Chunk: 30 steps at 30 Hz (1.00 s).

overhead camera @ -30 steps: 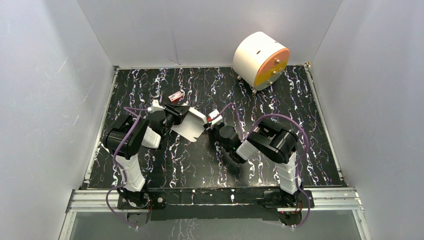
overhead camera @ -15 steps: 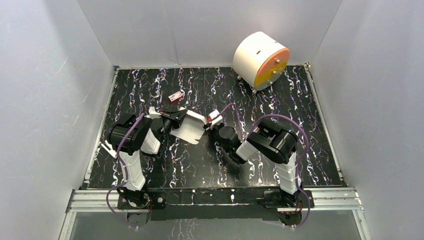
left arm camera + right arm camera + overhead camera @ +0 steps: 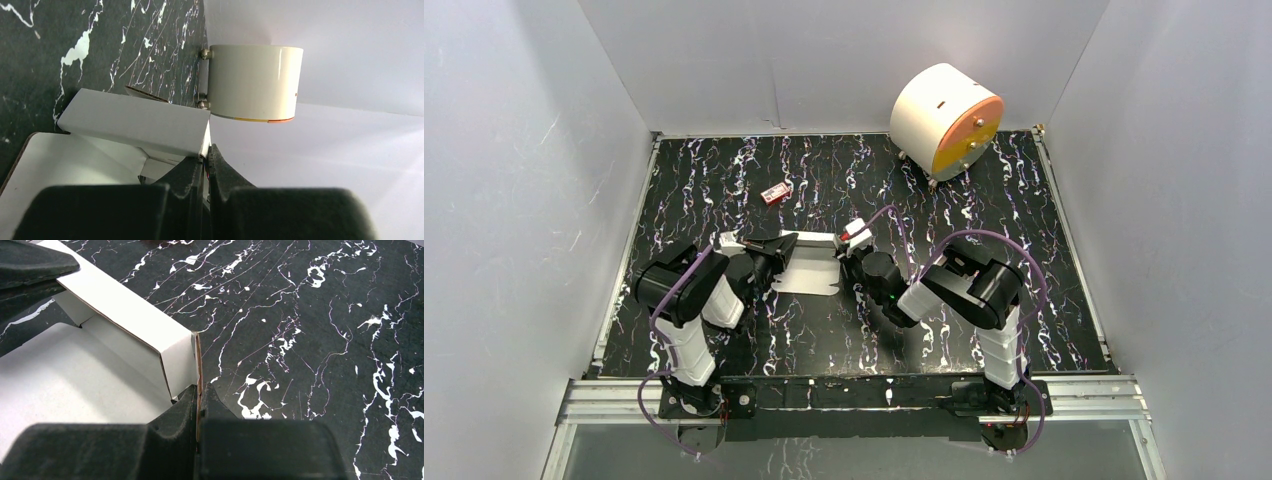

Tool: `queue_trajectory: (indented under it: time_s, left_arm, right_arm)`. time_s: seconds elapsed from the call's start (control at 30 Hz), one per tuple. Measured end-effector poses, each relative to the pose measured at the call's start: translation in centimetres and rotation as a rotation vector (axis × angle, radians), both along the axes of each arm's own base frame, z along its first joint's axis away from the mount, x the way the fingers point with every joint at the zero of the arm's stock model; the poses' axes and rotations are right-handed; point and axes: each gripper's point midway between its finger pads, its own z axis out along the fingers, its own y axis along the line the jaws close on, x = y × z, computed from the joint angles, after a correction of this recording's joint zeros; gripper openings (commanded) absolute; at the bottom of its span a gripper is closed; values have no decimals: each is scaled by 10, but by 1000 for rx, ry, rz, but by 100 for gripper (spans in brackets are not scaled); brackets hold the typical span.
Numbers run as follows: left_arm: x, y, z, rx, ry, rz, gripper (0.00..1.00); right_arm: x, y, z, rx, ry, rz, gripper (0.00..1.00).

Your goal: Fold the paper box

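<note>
The paper box (image 3: 810, 270) is a white cardboard sheet, partly folded, lying mid-table between both arms. In the left wrist view one long wall (image 3: 134, 119) stands up from the flat panel. My left gripper (image 3: 778, 248) is shut on the box's left end, its tips (image 3: 207, 150) pinching a thin cardboard edge. My right gripper (image 3: 845, 256) is shut on the right end flap, the brown card edge clamped between its tips (image 3: 198, 390). The right wrist view shows the raised wall (image 3: 127, 322) with the flat panel below it.
A big white cylinder with an orange face (image 3: 946, 120) stands at the back right. A tiny red item (image 3: 774, 193) lies behind the box. Grey walls enclose the black marbled table (image 3: 1024, 250) on three sides; a metal rail (image 3: 854, 398) runs along the near edge.
My left gripper has closed on the box's left end. The sheet has swung from tilted to lying squarely between both grippers. The right gripper has stayed shut on its flap.
</note>
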Motion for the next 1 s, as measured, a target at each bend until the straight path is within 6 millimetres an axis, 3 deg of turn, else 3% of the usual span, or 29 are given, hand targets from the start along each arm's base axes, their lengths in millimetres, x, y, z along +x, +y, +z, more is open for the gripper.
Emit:
queue_trajectory:
  time_s: [0.5,0.77,1.0]
  left_arm:
    - [-18,-8,1,12,1,10,0]
    - [-60,-43,-8,68,8,-151,0]
    - [-72,-43,-18,109,23,-176,1]
  right_arm:
    - [1,3,-1,27,69,-22,0]
    - [1,6,1,12,134,-20,0]
    - [-3,7,0,9,125,6,0]
